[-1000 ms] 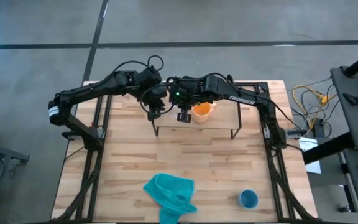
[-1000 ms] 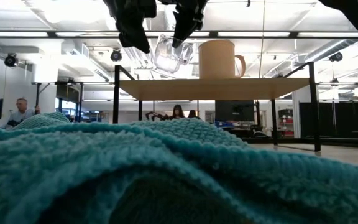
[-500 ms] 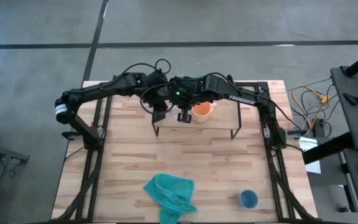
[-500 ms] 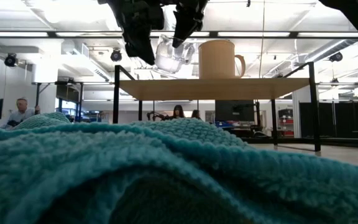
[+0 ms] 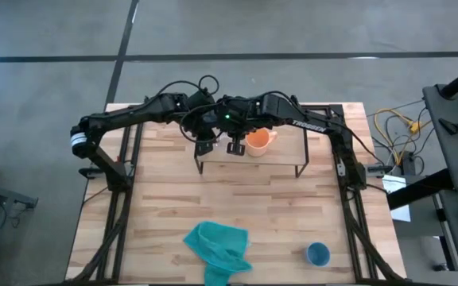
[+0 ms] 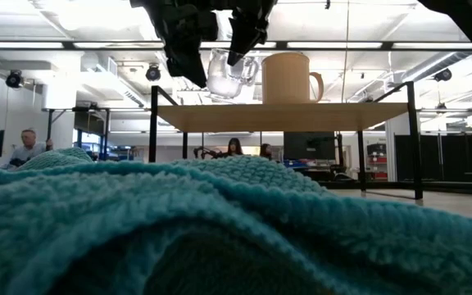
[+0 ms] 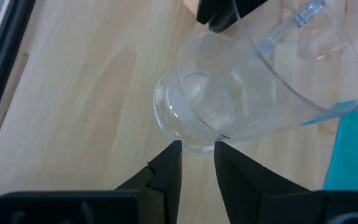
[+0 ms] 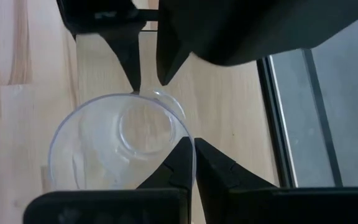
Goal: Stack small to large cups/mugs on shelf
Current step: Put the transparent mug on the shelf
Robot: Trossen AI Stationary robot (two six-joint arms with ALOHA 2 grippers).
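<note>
The tiny clear glass cup point(image 6: 228, 74) hangs tilted in the air just above the left end of the shelf point(image 6: 285, 115). My right gripper point(image 8: 193, 149) is shut on it from above. My left gripper point(image 7: 196, 152) stands narrowly open at the cup's base point(image 7: 191, 134), its fingertips on either side of the base's lower edge. The orange mug point(image 5: 258, 141) stands upright on the shelf, to the right of the glass cup. The blue cup point(image 5: 317, 254) sits on the tabletop near the near right corner. My right gripper pinches the glass cup's wall at the rim point(image 8: 190, 134), one finger inside the cup and one outside, coming from above. The cup is lifted clear and hangs tilted below the fingers. My left gripper is at the cup's base; whether its fingertips point(image 8: 134, 84) touch, I cannot tell.
A teal cloth point(image 5: 217, 248) lies bunched near the table's near edge and fills the foreground of the low view. The shelf's thin black legs point(image 6: 152, 123) stand on the tabletop point(image 5: 165, 206). People sit far off in the room behind the table.
My left gripper has moved toward the table's right, closing in on the glass cup's base. The right gripper and the cup have stayed almost where they were above the shelf's left end.
</note>
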